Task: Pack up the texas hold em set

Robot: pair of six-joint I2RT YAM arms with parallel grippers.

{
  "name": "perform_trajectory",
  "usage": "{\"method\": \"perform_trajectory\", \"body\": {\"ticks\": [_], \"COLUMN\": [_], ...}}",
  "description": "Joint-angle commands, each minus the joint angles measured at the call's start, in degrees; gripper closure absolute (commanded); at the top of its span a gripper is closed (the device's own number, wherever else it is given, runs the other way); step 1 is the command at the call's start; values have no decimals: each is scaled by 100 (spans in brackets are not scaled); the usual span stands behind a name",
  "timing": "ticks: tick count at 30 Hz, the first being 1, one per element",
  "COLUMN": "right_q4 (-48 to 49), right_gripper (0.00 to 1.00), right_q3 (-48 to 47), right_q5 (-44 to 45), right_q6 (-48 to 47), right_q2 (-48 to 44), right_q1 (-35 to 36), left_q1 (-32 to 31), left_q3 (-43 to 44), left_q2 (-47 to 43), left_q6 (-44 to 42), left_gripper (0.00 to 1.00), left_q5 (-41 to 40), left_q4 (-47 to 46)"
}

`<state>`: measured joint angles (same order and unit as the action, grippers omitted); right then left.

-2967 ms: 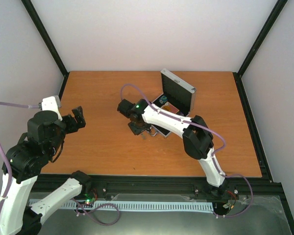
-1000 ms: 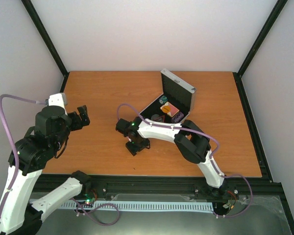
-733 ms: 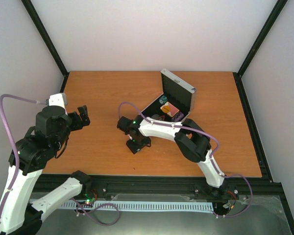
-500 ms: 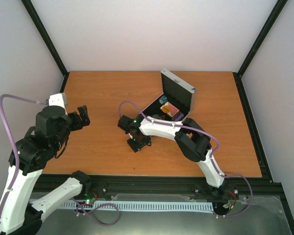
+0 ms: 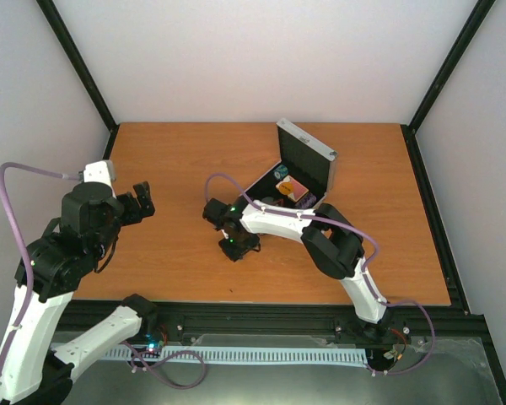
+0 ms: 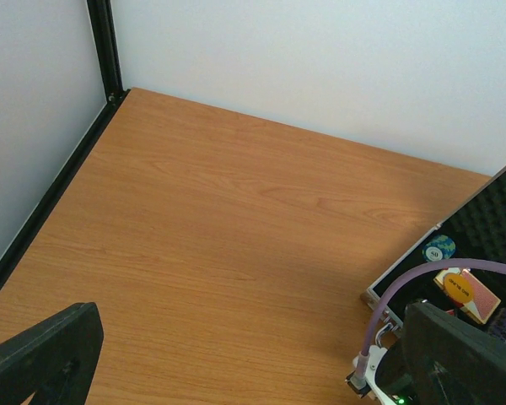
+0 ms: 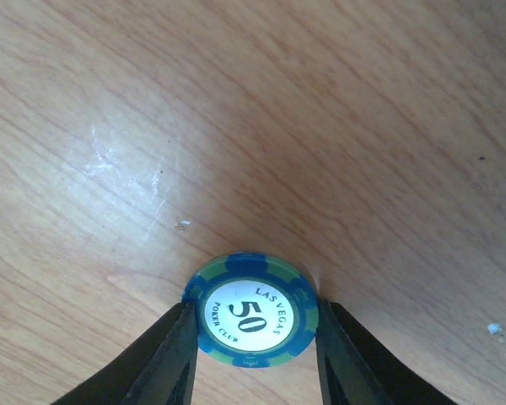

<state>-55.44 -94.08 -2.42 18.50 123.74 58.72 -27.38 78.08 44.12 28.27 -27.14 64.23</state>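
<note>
My right gripper (image 7: 253,337) points straight down at the table (image 7: 363,126) and pinches 1 blue-green poker chip (image 7: 251,314) by its rim. 1 finger (image 7: 173,359) presses the left edge and the other presses the right edge. The chip lies flat on the wood, face up, with 50 printed in its white centre.

From above, this gripper (image 5: 239,246) sits low over the middle of the table (image 5: 177,160), near the front left corner of the silver case (image 5: 308,156) but apart from it. My right forearm crosses in front of the case's open base.

The case stands open, its lid upright at the back with the black lining facing me. In my left wrist view the case (image 6: 489,219) shows at the right edge. Inside it lie a second chip (image 6: 441,249), also marked 50, and the pink-white card pack (image 6: 482,305) with the orange disc (image 6: 458,288) resting on it.

My left gripper (image 5: 142,202) hangs over the left side of the table, well apart from the case. Its 2 fingers (image 6: 42,359) are spread wide and grip nothing.
</note>
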Motion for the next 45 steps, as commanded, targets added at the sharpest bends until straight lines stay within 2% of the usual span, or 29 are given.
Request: {"method": "perform_trajectory", "body": {"ticks": [1, 11, 19, 25, 33, 37, 40, 41, 45], "right_q4": [-115, -272, -109, -85, 150, 206, 259, 261, 212], "right_gripper": [60, 60, 21, 11, 11, 22, 40, 43, 42], "right_q3": [-65, -204, -189, -305, -64, 41, 247, 296, 364], "right_q5": [228, 302, 53, 117, 68, -48, -122, -115, -40], "right_q6": [80, 136, 95, 13, 43, 55, 187, 209, 287], "right_q2": [-143, -544, -248, 92, 198, 196, 132, 111, 97], "right_q1": [-9, -71, -71, -79, -89, -89, -68, -44, 102], "left_q1": [22, 22, 22, 22, 24, 25, 22, 22, 24], "left_q3": [-22, -538, -539, -428, -343, -350, -339, -338, -364], "left_q2": [3, -240, -265, -257, -237, -229, -220, -219, -237], "left_q6": [-2, 361, 385, 381, 372, 390, 390, 394, 415], "left_gripper": [0, 0, 0, 0, 0, 0, 0, 0, 0], "left_q5": [-85, 51, 47, 8, -42, -25, -22, -27, -12], "left_q4": [-92, -103, -83, -4, 59, 56, 55, 55, 56]}}
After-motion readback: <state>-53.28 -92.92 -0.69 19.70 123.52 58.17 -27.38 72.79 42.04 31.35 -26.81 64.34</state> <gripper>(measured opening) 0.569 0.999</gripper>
